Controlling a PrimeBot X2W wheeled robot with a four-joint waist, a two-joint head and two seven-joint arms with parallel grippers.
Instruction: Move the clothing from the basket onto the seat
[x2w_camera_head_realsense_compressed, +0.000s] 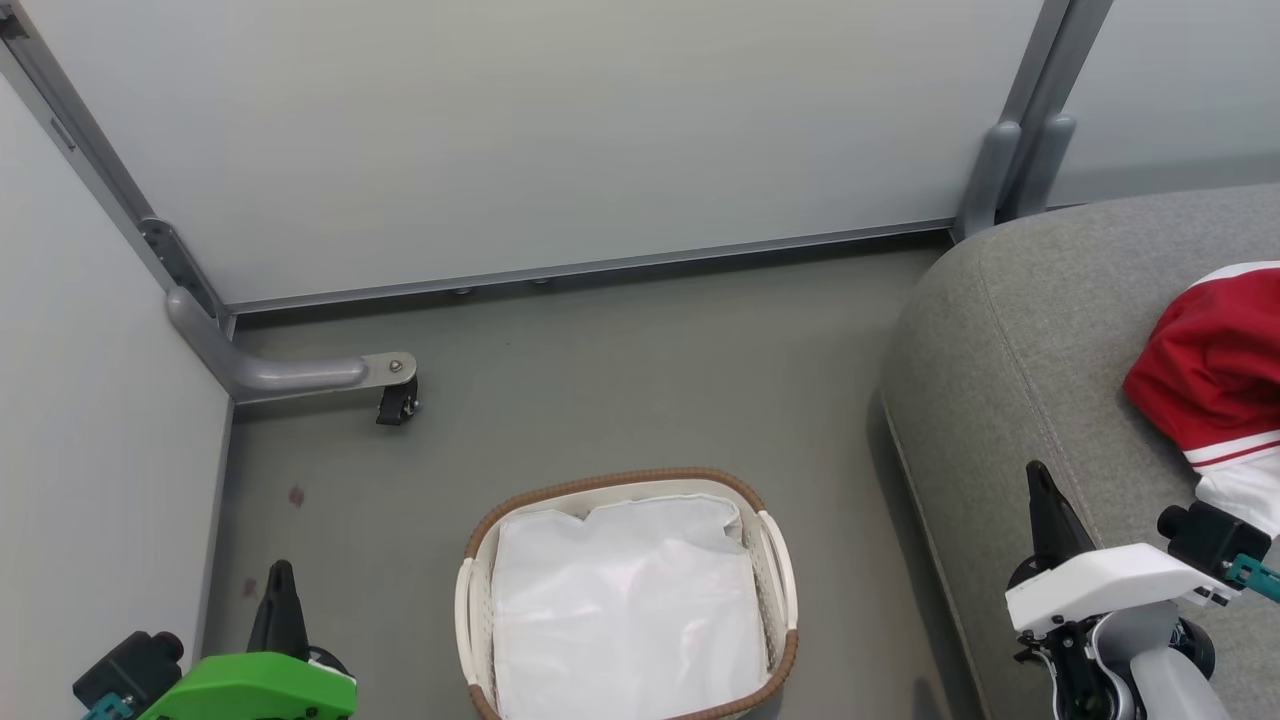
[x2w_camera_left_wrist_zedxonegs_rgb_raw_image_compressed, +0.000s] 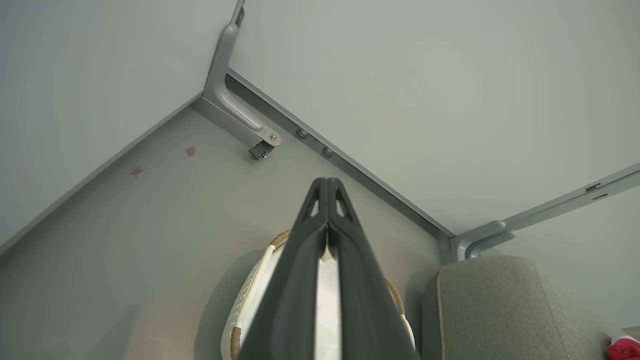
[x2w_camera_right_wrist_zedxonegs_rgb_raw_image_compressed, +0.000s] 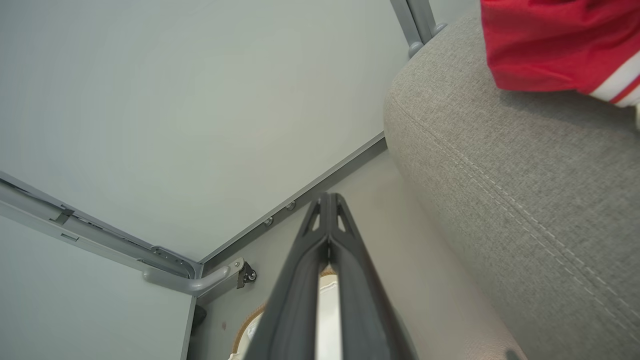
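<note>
In the head view, a small oval white perforated plastic basket with a brown woven rim (x2w_camera_head_realsense_compressed: 620, 478) stood on the grey floor (x2w_camera_head_realsense_compressed: 650, 370), near the left side of the large grey woven-fabric seat (x2w_camera_head_realsense_compressed: 1020, 330). A crumpled white liner (x2w_camera_head_realsense_compressed: 620, 610) lay inside the basket. A red garment with white stripes (x2w_camera_head_realsense_compressed: 1210, 370) rested on the seat, well apart from the basket. The left claw (x2w_camera_head_realsense_compressed: 280, 572) rose at the lower left and the right claw (x2w_camera_head_realsense_compressed: 1040, 478) showed against the seat's edge.

In the left wrist view, the left claw (x2w_camera_left_wrist_zedxonegs_rgb_raw_image_compressed: 327, 182) had its fingers pressed together, gripping nothing, above the basket (x2w_camera_left_wrist_zedxonegs_rgb_raw_image_compressed: 250, 300).

In the right wrist view, the right claw (x2w_camera_right_wrist_zedxonegs_rgb_raw_image_compressed: 327, 197) was likewise pressed together and empty, beside the seat (x2w_camera_right_wrist_zedxonegs_rgb_raw_image_compressed: 525, 175) bearing the red garment (x2w_camera_right_wrist_zedxonegs_rgb_raw_image_compressed: 550, 45).
</note>
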